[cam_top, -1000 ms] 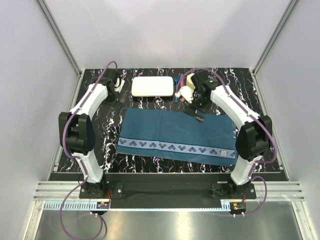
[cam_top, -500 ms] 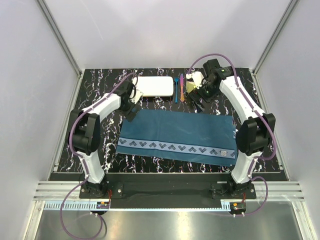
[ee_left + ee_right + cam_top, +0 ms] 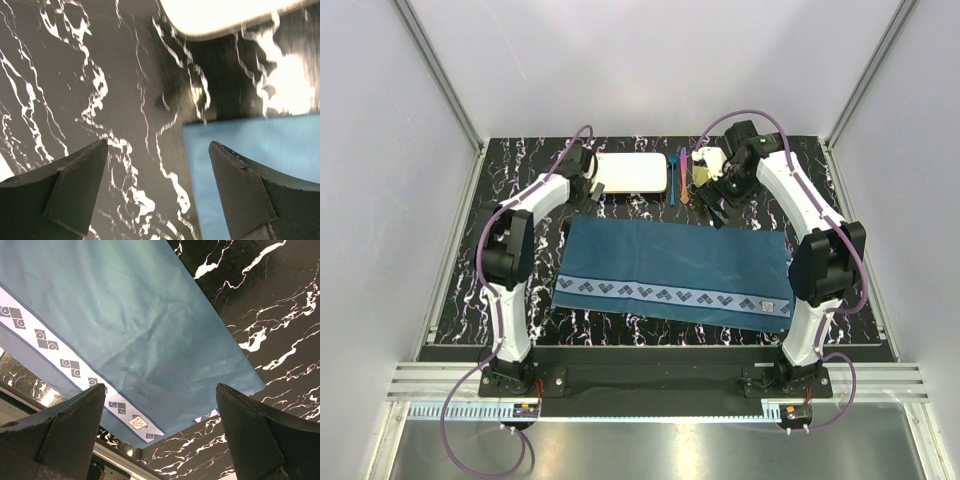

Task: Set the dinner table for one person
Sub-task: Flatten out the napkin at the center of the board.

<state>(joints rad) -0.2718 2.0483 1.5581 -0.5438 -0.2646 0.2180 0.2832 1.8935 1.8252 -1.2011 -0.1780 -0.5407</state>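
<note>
Obs. Both arms are reaching to the far half of the counter [image 3: 460, 280], the black, white-veined top that carries everything. The teal placemat [image 3: 670, 262] is lying flat mid-counter. None of the setting is on it yet.

Left arm [image 3: 545, 195]: stretched forward and angled inward, with the wrist pitching down. The left jaws are standing apart with nothing between them. In the wrist view they are framing bare counter, with the placemat's far-left corner [image 3: 250, 150] by the right-hand jaw and the rounded corner of the white rectangular plate [image 3: 225, 15] just beyond the tips.

Right arm [image 3: 790, 195]: elbow raised, wrist turning back toward the bases. The right jaws are spread wide and empty, looking down on the placemat's right end [image 3: 125, 330].

Key relation: the plate [image 3: 632, 172] is lying just past the left jaws and slightly to their right. Its long axis is running across the counter, parallel to the placemat's far edge. The left arm is the nearer one to it. The blue utensil [image 3: 672, 180] and the orange-and-purple one [image 3: 684, 180] are lying side by side right of the plate, with handles pointing near–far, closer to the right jaws.

Judgement: early stage. The plate's near-left corner looks like the likely first grip for the left arm, followed by a short pull toward the placemat.
</note>
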